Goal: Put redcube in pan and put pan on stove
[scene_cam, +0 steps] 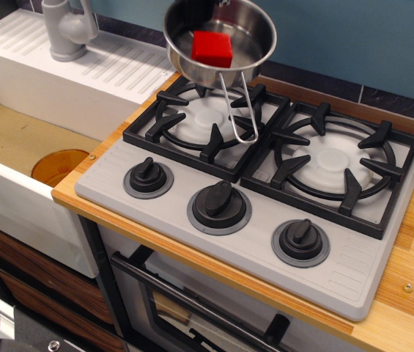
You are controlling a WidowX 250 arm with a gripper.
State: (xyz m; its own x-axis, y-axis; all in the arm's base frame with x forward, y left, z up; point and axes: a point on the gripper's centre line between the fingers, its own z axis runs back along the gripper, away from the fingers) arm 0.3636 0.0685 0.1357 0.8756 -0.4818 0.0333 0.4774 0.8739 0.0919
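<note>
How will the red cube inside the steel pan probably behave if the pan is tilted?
The redcube lies loose on the pan's smooth shiny floor, so it would likely slide. Its flat faces suggest sliding, not rolling. The shallow wall may let it slip out at a steep tilt.

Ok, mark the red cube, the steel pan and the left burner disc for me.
Small red cube (212, 48), main view, top face.
Round shiny steel pan (259, 44), main view, inner wall.
White left burner disc (198, 119), main view, centre.
</note>
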